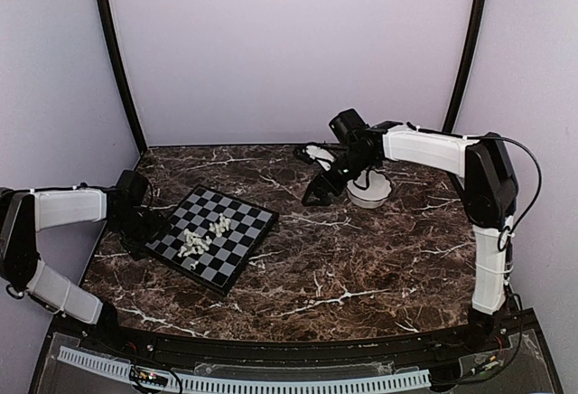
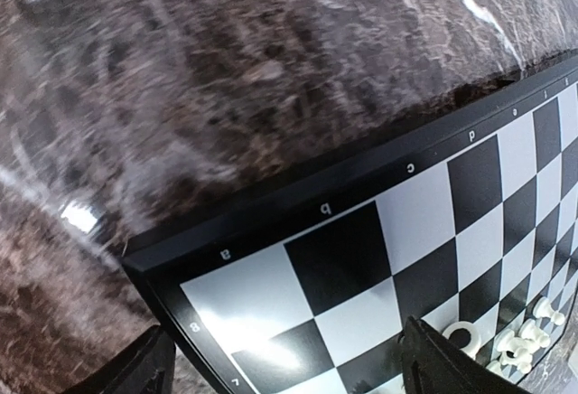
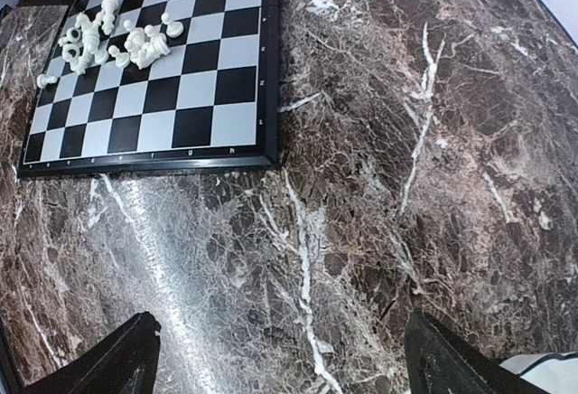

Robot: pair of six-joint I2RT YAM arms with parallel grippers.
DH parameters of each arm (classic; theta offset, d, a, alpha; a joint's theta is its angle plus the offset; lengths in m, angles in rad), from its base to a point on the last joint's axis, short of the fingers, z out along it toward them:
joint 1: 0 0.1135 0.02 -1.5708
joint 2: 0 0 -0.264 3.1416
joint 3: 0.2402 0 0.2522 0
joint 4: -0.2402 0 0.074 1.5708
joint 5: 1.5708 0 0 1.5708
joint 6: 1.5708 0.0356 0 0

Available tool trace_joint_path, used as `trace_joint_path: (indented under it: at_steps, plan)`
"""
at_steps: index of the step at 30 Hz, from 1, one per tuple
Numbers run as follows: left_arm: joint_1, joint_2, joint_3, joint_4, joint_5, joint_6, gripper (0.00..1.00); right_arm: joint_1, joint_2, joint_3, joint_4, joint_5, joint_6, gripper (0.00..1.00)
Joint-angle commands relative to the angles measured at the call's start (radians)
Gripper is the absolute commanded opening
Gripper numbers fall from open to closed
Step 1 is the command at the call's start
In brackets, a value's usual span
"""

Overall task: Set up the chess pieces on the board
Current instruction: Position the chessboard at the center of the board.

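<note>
On board (image 1: 242, 220), chess pieces (image 1: 203, 238) heaped — left gripper (image 2: 289, 354) spread over its corner, right gripper (image 3: 280, 342) spread near bowl (image 1: 370, 194).

chess pieces (image 1: 203, 239) on board (image 1: 246, 221), bowl (image 1: 370, 194) to its right

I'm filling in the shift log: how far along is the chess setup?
Barely begun. Done: the chess pieces are on the board, but heaped in a jumble, none lined up in rows. In hand: nothing; the left gripper hovers open over the board's corner, and the right gripper is open over the table near the bowl. Left: placing every piece on its square.
</note>
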Motion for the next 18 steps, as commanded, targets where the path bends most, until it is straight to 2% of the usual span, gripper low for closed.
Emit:
trace_joint_path:
  at_steps: [1, 6, 11, 13, 15, 18]
  plan:
    - [0.009, 0.088, 0.060, 0.116, 0.072, 0.101, 0.88, 0.020, 0.018, 0.013, 0.012, -0.001, 0.001, 0.96]
    - [0.009, 0.217, 0.171, 0.145, 0.093, 0.194, 0.87, 0.020, 0.016, -0.003, 0.004, -0.016, -0.001, 0.93]
    - [0.009, 0.362, 0.285, 0.167, 0.143, 0.281, 0.85, 0.020, 0.020, -0.002, 0.027, 0.079, 0.007, 0.82]
    - [0.009, 0.399, 0.324, 0.171, 0.161, 0.307, 0.85, 0.015, 0.036, 0.030, 0.015, 0.118, -0.006, 0.74]
    - [0.009, 0.422, 0.344, 0.190, 0.177, 0.320, 0.84, 0.000, 0.068, 0.076, -0.019, 0.094, -0.013, 0.67]
    - [0.009, 0.459, 0.380, 0.215, 0.222, 0.333, 0.83, -0.016, 0.104, 0.100, -0.029, 0.037, 0.010, 0.62]
